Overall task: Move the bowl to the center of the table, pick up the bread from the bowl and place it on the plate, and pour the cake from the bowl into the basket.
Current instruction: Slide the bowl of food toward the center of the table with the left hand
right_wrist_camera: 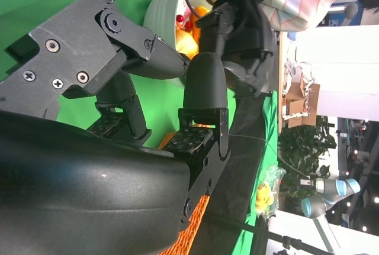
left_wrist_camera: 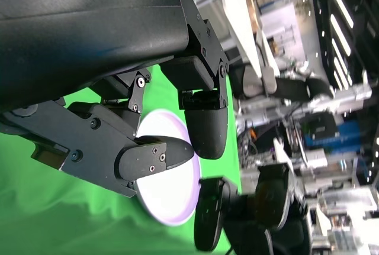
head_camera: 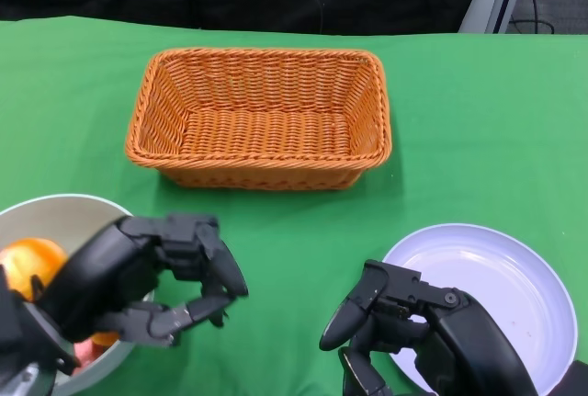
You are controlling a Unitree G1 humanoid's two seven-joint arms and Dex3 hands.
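My left hand (head_camera: 147, 286) hovers at the right side of the bowl (head_camera: 55, 212), fingers apart, curved, holding nothing; whether they touch the bowl wall I can't tell. My right hand (head_camera: 413, 327) sits over the near-left rim of the plate (head_camera: 496, 267), fingers shut, nothing in them.

Landmark: basket (head_camera: 262, 120), orange wicker, far middle of the green table (head_camera: 459, 111), nothing showing inside it. The bowl is near-left of the basket, at the table's near-left edge, well apart from it. In the bowl: an orange rounded piece (head_camera: 32, 263), bread or cake, can't tell which, plus something reddish low down, partly hidden by my left hand. The plate, white, is near-right of the basket, well apart, bare surface.

Right wrist view: the bowl (right_wrist_camera: 163, 12) shows past my fingers (right_wrist_camera: 204, 83), with orange and red bits inside, and a person in a striped sleeve (right_wrist_camera: 302, 0) beyond the table. Left wrist view: the plate (left_wrist_camera: 172, 190) shows between my fingers (left_wrist_camera: 207, 125).
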